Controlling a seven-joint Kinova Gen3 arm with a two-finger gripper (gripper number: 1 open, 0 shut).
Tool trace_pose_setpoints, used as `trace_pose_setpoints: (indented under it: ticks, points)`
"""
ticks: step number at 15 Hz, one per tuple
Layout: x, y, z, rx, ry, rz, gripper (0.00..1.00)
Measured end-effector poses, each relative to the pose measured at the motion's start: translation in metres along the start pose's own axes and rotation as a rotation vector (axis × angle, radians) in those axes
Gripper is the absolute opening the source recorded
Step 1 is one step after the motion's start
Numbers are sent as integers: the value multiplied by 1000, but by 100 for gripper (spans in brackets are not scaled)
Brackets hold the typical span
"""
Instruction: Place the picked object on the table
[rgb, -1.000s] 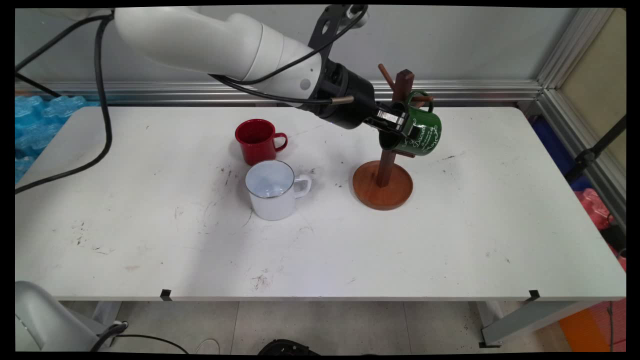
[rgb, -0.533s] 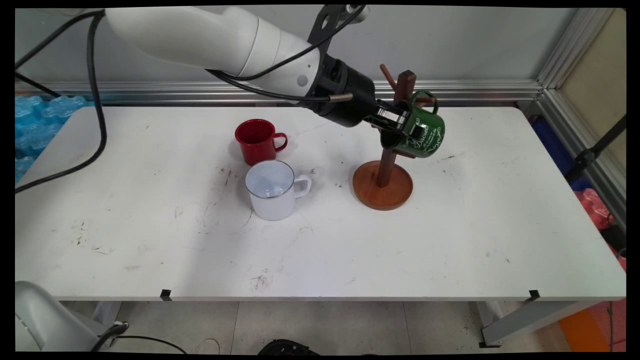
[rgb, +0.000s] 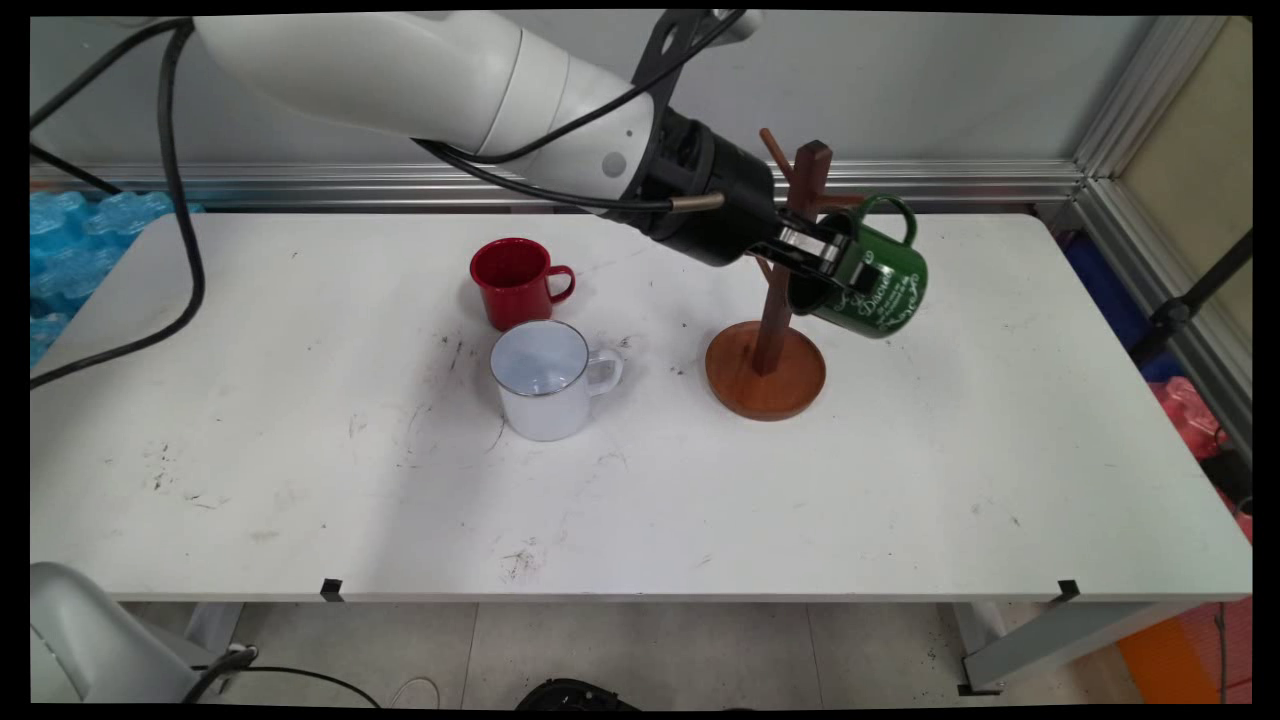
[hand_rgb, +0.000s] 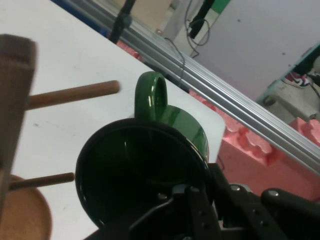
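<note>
The dark green enamel mug with white lettering (rgb: 868, 288) is held off the table by the black two-finger gripper (rgb: 835, 262). The fingers are closed on the mug's rim wall, 1 inside the mouth and 1 outside, as is confirmed in the hand view (hand_rgb: 150, 180).

All positions are given relative to the brown wooden mug tree with a round base (rgb: 768, 345).

1. Change over the last 1.0 s: the green mug has been carried from a position against the post, with its handle at the upper right peg, to a position clear of the post on the right side. The mug is tilted, mouth toward the post.
2. In the hand view the handle (hand_rgb: 151, 97) is seen just beyond the peg tip (hand_rgb: 107, 88), apart from it. The handle is no longer on the peg.
3. The red enamel mug (rgb: 512, 282) and the white enamel mug (rgb: 545, 380) stand upright well to the left of the mug tree, close together and unmoved.
4. The mug tree base rests flat on the white table (rgb: 300, 480).
</note>
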Motion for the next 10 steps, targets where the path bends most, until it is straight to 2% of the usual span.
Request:
trace_pose_setpoints:
  ticks: [3,6,10]
  points:
    - [-1,10,-2,-24,-6,9,0]
    - [-5,14,-6,-29,-25,30,0]
    - [-19,10,-24,28,-102,62,0]
